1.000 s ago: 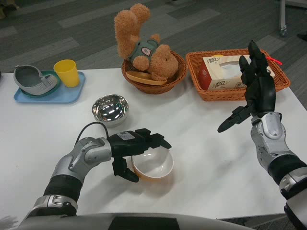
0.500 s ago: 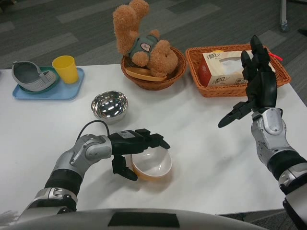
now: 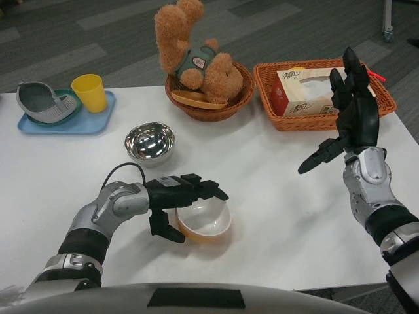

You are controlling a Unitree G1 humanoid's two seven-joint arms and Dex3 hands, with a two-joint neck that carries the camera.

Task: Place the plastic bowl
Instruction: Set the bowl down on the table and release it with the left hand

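Plastic bowl, white inside, orange outside, near table's front edge, gripped at rim by left hand; right hand raised, empty, fingers spread; risk: one-sided rim grip tipping bowl on release.

Glossy plastic bowl, mirror-bright metal bowl, woven wicker basket.

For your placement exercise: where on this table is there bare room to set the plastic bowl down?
Bare tabletop lies between the left hand holding the plastic bowl and the raised right hand, and left of the steel bowl. The far edge is crowded: blue tray, teddy basket, tissue basket.
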